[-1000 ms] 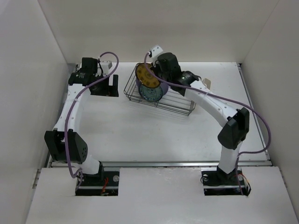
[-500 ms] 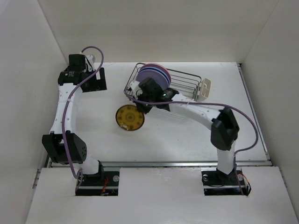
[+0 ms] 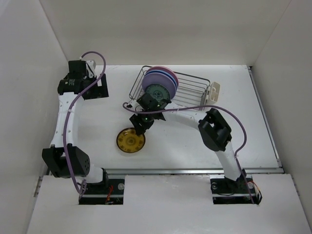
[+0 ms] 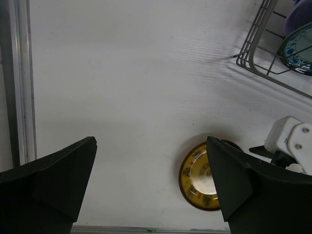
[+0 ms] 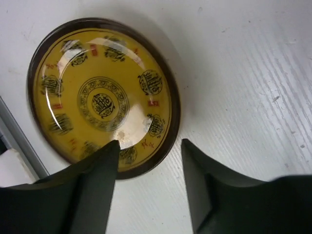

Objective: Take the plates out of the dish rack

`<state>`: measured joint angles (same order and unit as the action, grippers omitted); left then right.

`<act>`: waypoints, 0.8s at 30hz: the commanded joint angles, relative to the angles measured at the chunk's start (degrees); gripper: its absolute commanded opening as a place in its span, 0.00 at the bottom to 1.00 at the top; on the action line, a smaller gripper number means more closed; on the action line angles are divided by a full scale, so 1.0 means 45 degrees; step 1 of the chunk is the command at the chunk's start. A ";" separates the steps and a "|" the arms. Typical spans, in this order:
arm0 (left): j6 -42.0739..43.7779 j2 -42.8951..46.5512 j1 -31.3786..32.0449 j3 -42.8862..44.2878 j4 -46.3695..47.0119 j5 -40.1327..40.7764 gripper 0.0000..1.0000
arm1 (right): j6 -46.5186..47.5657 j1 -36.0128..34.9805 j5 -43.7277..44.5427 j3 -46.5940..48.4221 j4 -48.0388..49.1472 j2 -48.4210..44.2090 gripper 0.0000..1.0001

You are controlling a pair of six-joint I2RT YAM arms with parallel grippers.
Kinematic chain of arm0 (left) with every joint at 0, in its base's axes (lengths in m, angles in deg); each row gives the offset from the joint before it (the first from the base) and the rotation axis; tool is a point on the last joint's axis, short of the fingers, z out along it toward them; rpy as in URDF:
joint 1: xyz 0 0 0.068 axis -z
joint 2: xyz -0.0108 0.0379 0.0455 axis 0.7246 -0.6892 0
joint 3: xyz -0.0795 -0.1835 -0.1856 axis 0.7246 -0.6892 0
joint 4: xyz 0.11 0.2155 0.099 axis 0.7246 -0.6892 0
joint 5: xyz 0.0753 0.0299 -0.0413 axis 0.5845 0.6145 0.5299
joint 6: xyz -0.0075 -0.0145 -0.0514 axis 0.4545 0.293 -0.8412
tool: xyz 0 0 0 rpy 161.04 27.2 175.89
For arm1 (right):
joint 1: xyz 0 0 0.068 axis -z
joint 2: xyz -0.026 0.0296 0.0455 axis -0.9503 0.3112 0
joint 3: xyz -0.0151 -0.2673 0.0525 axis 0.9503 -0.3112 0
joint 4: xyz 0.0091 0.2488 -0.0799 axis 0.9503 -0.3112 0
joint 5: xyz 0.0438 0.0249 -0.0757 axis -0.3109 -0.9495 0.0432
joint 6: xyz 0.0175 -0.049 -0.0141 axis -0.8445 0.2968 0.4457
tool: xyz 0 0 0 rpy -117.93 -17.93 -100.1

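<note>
The small yellow patterned plate point(image 3: 130, 141) point(image 5: 102, 97) point(image 4: 197, 178) lies flat on the table, in front and to the left of the dish rack point(image 3: 187, 95) point(image 4: 253, 53). My right gripper point(image 3: 139, 126) point(image 5: 148, 165) hovers at the plate's far rim, open and holding nothing. In the rack stand the teal patterned plate point(image 3: 157, 92) point(image 4: 300, 48) and, behind it, larger lavender, blue and pink plates point(image 3: 160, 75). My left gripper point(image 3: 99, 87) point(image 4: 151, 180) hangs open at the back left, well away from the plates.
A cream utensil cup point(image 3: 213, 91) is clipped to the rack's right end. White walls close the table on the left, back and right. A metal rail point(image 3: 165, 170) runs along the near edge. The right arm point(image 3: 214, 129) stretches across the table's middle.
My right gripper carried the yellow plate from the rack down to the table's front left, then opened and released it. The left arm drew slightly left.
</note>
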<state>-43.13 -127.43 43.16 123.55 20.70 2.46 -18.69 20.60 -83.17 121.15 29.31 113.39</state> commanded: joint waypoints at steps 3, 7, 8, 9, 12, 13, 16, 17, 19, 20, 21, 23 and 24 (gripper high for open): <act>0.0316 0.0403 -0.0036 -0.0211 -0.0023 0.0202 0.94 | 0.0025 0.0025 0.0812 0.0754 0.0235 -0.1181 0.66; 0.0783 0.0151 -0.0036 -0.0074 -0.0160 0.0202 0.94 | -0.0129 0.0706 0.1749 0.1281 0.0235 -0.2936 0.70; 0.0784 0.0149 -0.0036 -0.0074 -0.0160 0.0356 0.94 | -0.0131 0.0902 0.2080 0.1283 0.0235 -0.3154 0.70; 0.0978 0.0149 -0.0036 -0.0074 -0.0295 0.0358 0.94 | -0.0305 0.1097 0.2470 0.1399 0.0370 -0.3311 0.70; 0.1330 0.0032 -0.0036 -0.0074 -0.0433 0.0223 0.94 | -0.0618 0.2015 0.5084 0.1769 0.0371 -0.3256 0.71; 0.1331 0.0032 -0.0036 -0.0074 -0.0433 0.0067 0.94 | -0.0619 0.2249 0.5768 0.1964 0.0255 -0.3061 0.71; 0.1449 0.0032 -0.0036 -0.0327 -0.0433 -0.0382 0.94 | -0.0619 0.3070 0.7238 0.3582 -0.1105 -0.1618 0.67; 0.1449 0.0032 -0.0036 -0.0328 -0.0433 -0.0519 0.94 | -0.0619 0.3323 0.7356 0.4399 -0.1403 -0.1207 0.66; 0.1449 0.0032 -0.0036 -0.0465 -0.0433 -0.0638 0.94 | -0.0619 0.3481 0.7357 0.4564 -0.1543 -0.0521 0.64; 0.1449 0.0032 -0.0036 -0.0465 -0.0569 -0.0754 0.94 | -0.0619 0.3482 0.7357 0.4564 -0.1349 -0.0520 0.64; 0.1449 0.0032 -0.0036 -0.0581 -0.0570 -0.0755 0.94 | -0.0619 0.3637 0.6951 0.4332 -0.1212 -0.0520 0.63; 0.1449 -0.0085 -0.0036 -0.0582 -0.0570 -0.0620 0.94 | -0.0483 0.3756 0.6732 0.4019 -0.0687 -0.0520 0.63; 0.1449 -0.0085 -0.0036 -0.0582 -0.0570 -0.0464 0.94 | -0.0483 0.3910 0.6732 0.3882 -0.0567 -0.0520 0.63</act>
<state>-37.49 -127.61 43.16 121.40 18.80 0.66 -20.09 38.77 -51.28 139.75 27.19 110.39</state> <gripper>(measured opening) 0.938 0.634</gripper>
